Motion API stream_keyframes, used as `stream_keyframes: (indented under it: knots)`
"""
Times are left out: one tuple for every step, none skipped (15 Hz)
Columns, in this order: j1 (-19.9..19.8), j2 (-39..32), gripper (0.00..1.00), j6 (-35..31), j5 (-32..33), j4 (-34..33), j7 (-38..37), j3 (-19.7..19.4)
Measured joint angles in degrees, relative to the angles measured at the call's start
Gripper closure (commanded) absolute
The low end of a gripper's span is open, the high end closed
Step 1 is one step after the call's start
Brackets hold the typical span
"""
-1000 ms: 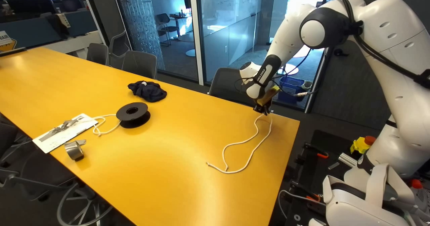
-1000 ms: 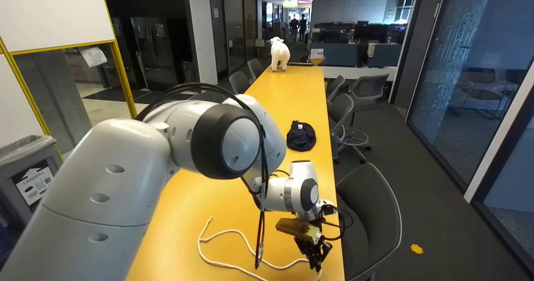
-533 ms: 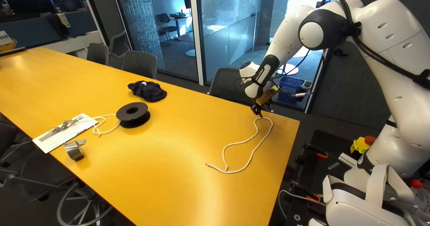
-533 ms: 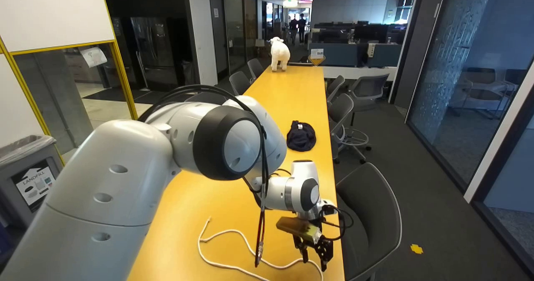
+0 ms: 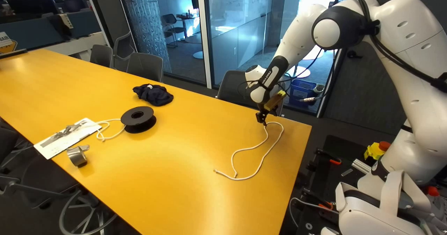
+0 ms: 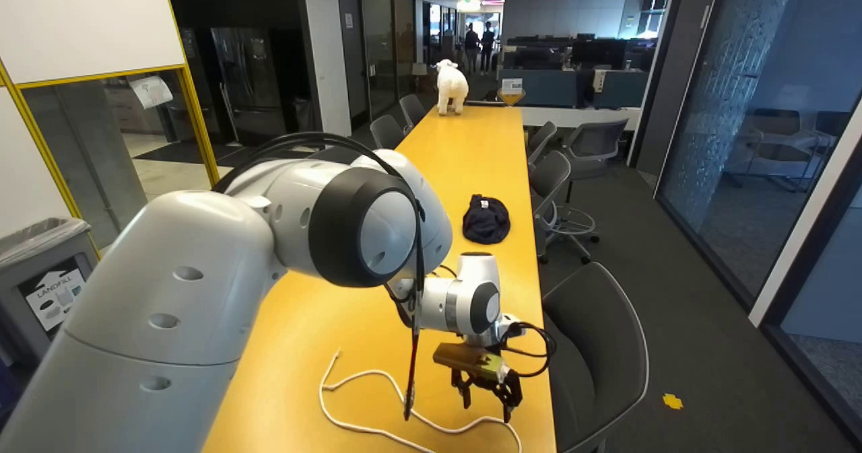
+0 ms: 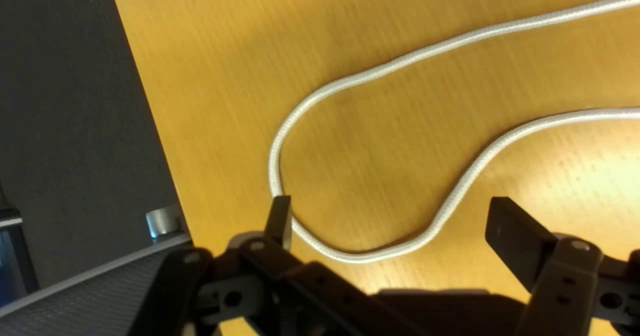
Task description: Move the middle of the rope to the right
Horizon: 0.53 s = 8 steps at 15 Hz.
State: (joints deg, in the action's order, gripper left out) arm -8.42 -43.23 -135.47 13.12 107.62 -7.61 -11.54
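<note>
Rope [image 7: 274, 162] below the parted claw [image 7: 390, 216]

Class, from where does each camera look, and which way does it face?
An exterior view: behind the arm, facing along the table; arm and tool show.
An exterior view: high beside the table, facing a glass wall; arm and tool show.
Wrist view: by the tool, facing down on the rope; only the tool shows.
Both exterior views share rope and cloth.

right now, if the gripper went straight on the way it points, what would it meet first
Probably the rope: the open gripper points down at the tabletop, and one fingertip overlaps the rope in the wrist view. Depth is unclear, so bare tabletop could come first.
</note>
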Motion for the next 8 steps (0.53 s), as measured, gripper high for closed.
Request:
stream_keyframes:
  knots:
    - [0.1,1.5,0.0,0.0,0.0,1.4,1.9,0.7]
    - [0.2,3.7,0.0,0.0,0.0,3.6,3.7,1.4]
    - [0.5,6.4,0.0,0.0,0.0,6.2,5.2,1.9]
    - [0.9,9.3,0.0,0.0,0.1,8.9,6.5,2.2]
    - [1.2,12.3,0.0,0.0,0.2,11.8,7.6,2.6]
    - [1.6,15.5,0.0,0.0,0.3,14.8,8.6,2.9]
    - [2.0,18.3,0.0,0.1,0.4,17.4,9.1,3.2]
    - [2.5,21.3,0.0,0.2,0.4,20.3,9.6,3.6]
